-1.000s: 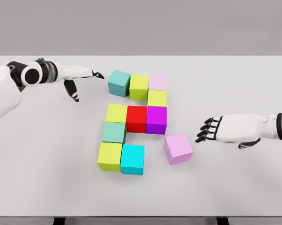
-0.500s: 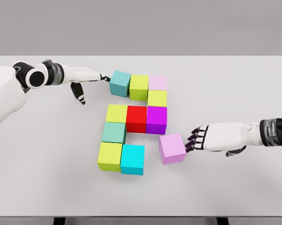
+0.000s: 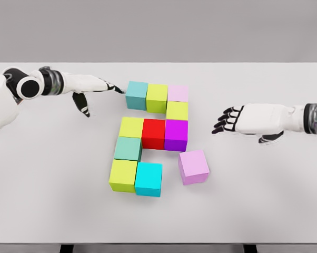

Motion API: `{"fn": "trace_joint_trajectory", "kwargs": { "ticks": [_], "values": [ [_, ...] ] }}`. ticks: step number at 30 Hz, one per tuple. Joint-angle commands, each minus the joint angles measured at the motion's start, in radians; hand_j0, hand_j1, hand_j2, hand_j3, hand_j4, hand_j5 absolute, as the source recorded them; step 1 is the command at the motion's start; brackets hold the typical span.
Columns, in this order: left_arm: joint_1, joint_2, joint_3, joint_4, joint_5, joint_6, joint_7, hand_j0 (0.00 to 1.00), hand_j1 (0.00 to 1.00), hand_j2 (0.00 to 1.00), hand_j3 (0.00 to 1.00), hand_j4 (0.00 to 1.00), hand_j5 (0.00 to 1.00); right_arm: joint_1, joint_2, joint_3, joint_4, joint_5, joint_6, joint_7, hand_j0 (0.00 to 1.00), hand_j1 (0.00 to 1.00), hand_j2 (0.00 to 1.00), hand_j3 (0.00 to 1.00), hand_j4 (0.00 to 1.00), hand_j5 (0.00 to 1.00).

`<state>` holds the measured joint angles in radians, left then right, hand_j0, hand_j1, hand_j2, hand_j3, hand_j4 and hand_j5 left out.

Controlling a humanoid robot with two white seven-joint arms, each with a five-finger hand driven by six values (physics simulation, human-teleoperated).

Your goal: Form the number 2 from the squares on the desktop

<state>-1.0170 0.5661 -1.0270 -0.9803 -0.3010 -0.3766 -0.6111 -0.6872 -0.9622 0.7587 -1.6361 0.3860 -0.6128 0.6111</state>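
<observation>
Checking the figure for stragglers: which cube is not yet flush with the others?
The large pink cube at lower right. It sits rotated, apart from the cyan cube; all the other cubes sit square in their rows.

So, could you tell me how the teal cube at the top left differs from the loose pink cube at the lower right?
The teal cube is blue-green; the loose pink cube is pale pink. The teal cube sits flush against the lime cube, squared with its row, while the pink one lies skewed with a gap to the cyan cube. The left hand has fingertips at the teal cube; the right hand is apart from the pink one. Both look the same size.
</observation>
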Motion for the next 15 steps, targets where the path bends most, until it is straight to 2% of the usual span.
{"fn": "trace_joint_trajectory", "kwargs": {
  "ticks": [1,2,4,6,7,8,11,15],
  "values": [
    [0.000,0.095,0.002,-0.017,0.005,-0.096,0.000,1.00,1.00,1.00,1.00,1.00,1.00,0.000,0.054,0.001,0.062,0.008,0.002,0.000,1.00,1.00,1.00,1.00,1.00,1.00],
    [-0.002,0.150,0.005,-0.026,0.014,-0.137,0.000,1.00,1.00,1.00,1.00,1.00,1.00,0.000,0.056,0.004,0.067,0.025,0.002,0.000,1.00,1.00,1.00,1.00,1.00,1.00],
    [0.000,0.187,0.005,-0.057,0.065,-0.169,0.000,1.00,1.00,1.00,1.00,1.00,1.00,0.000,0.063,0.005,0.068,0.040,0.002,0.000,1.00,1.00,1.00,1.00,1.00,1.00],
    [0.002,0.187,0.002,-0.175,0.060,-0.212,0.000,1.00,1.00,1.00,1.00,1.00,1.00,0.000,0.063,0.036,0.064,0.054,0.002,0.000,1.00,1.00,1.00,1.00,1.00,1.00],
    [0.002,0.193,0.004,-0.201,0.057,-0.234,0.000,1.00,1.00,1.00,1.00,1.00,1.00,0.000,0.063,0.050,0.059,0.056,0.002,0.000,1.00,1.00,1.00,1.00,1.00,1.00],
    [0.002,0.216,0.013,-0.207,0.057,-0.234,0.000,1.00,1.00,1.00,1.00,1.00,1.00,0.000,0.063,0.062,0.050,0.056,0.002,0.000,1.00,1.00,1.00,1.00,1.00,1.00],
    [0.009,0.216,0.077,-0.201,0.056,-0.234,0.000,1.00,1.00,1.00,1.00,1.00,1.00,0.002,0.057,0.088,0.010,0.057,0.002,0.000,1.00,1.00,1.00,1.00,1.00,1.00],
    [0.009,0.245,0.084,-0.198,0.056,-0.234,0.000,1.00,1.00,1.00,1.00,1.00,1.00,0.002,0.054,0.120,-0.039,0.057,0.002,0.000,1.00,1.00,1.00,1.00,1.00,1.00]
  ]
}}
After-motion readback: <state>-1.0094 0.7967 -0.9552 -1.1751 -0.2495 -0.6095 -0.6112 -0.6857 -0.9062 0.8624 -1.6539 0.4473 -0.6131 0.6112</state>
